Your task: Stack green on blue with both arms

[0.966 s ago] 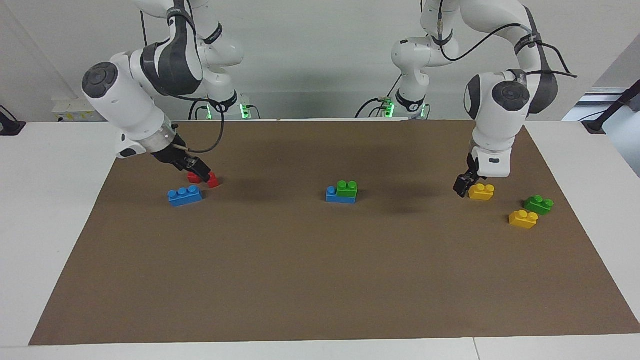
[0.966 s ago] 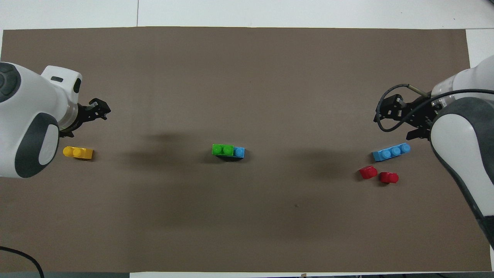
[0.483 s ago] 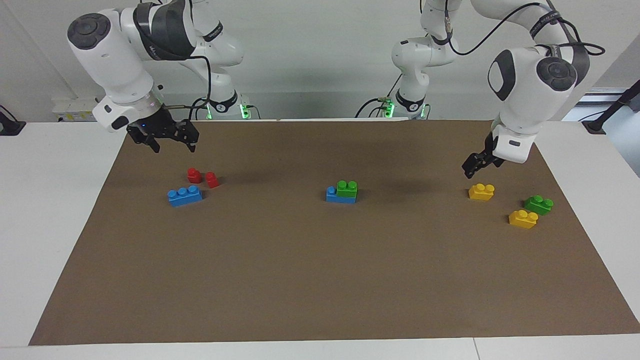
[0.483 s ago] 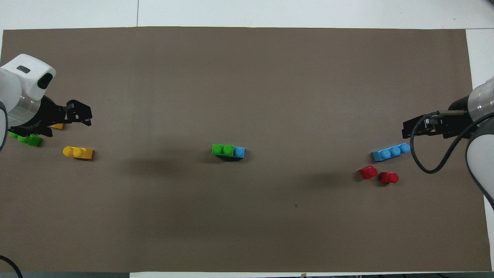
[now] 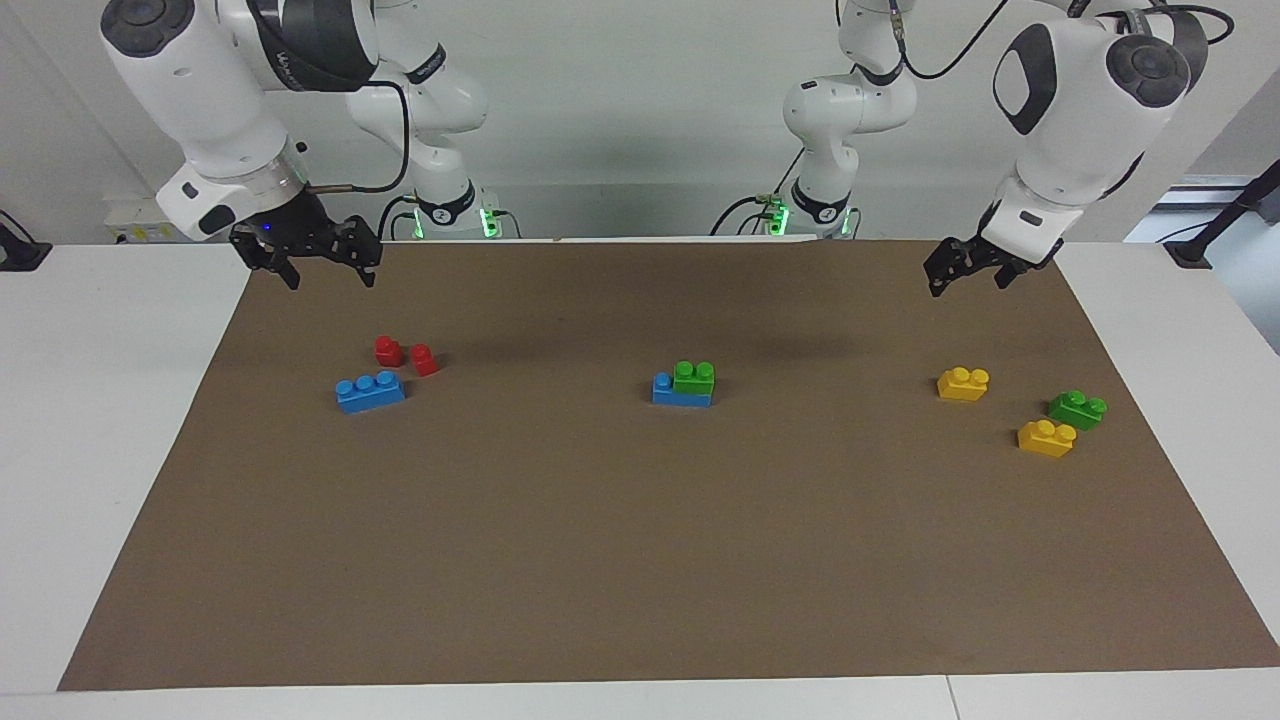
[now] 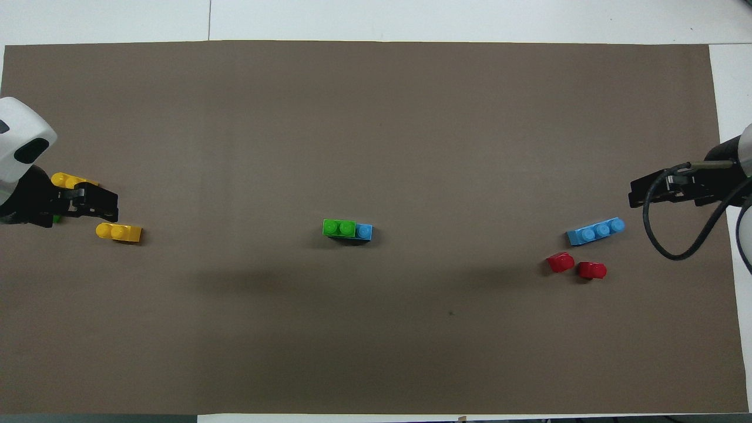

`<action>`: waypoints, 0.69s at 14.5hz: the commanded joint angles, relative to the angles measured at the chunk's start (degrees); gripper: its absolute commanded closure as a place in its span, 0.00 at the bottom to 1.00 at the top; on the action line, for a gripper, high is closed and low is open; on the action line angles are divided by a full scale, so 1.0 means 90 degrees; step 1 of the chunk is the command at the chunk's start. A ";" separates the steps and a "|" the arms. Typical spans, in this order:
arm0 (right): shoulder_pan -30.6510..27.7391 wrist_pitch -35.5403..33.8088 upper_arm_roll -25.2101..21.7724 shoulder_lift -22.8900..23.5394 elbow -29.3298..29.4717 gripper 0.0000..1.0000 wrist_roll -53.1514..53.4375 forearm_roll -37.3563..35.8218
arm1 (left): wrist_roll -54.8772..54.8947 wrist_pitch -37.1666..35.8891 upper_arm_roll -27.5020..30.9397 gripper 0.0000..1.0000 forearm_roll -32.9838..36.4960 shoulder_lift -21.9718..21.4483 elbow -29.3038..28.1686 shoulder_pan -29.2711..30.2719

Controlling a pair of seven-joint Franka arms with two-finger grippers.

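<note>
Two arms raised, left pincer (image 5: 968,272) open and empty over brown mat (image 5: 640,560), right pincer (image 5: 320,262) open, empty, green brick (image 5: 694,377) on blue brick (image 5: 668,392) mid-surface, no legible writing

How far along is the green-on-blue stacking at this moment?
Done: a green brick sits on a blue brick mid-mat. In hand: nothing; left gripper and right gripper hang empty, jaws open, above the mat. Left, if a second stack is wanted: the loose green brick and loose blue brick lie unstacked at their ends.

Green brick (image 5: 694,377) stacked on blue brick (image 5: 664,391), mid-table
</note>
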 commanded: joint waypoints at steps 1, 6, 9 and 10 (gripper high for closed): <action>-0.0176 -0.0102 0.0076 0.0116 0.0186 0.00 -0.0054 -0.0122 | 0.0531 -0.0033 0.0020 0.00 -0.0119 -0.0285 -0.0095 0.0016; -0.0186 -0.0092 0.0086 0.0116 0.0167 0.00 0.0190 -0.0122 | 0.0807 0.0553 0.0010 0.00 -0.0119 -0.0100 0.0315 0.0035; -0.0196 -0.0082 0.0086 0.0116 0.0157 0.00 0.0190 -0.0122 | 0.0788 0.0642 0.0029 0.00 -0.0323 -0.0100 0.0296 0.0074; -0.0196 -0.0092 0.0077 0.0116 0.0157 0.00 0.0200 -0.0122 | 0.0788 0.0671 0.0030 0.00 -0.0431 -0.0090 0.0315 0.0209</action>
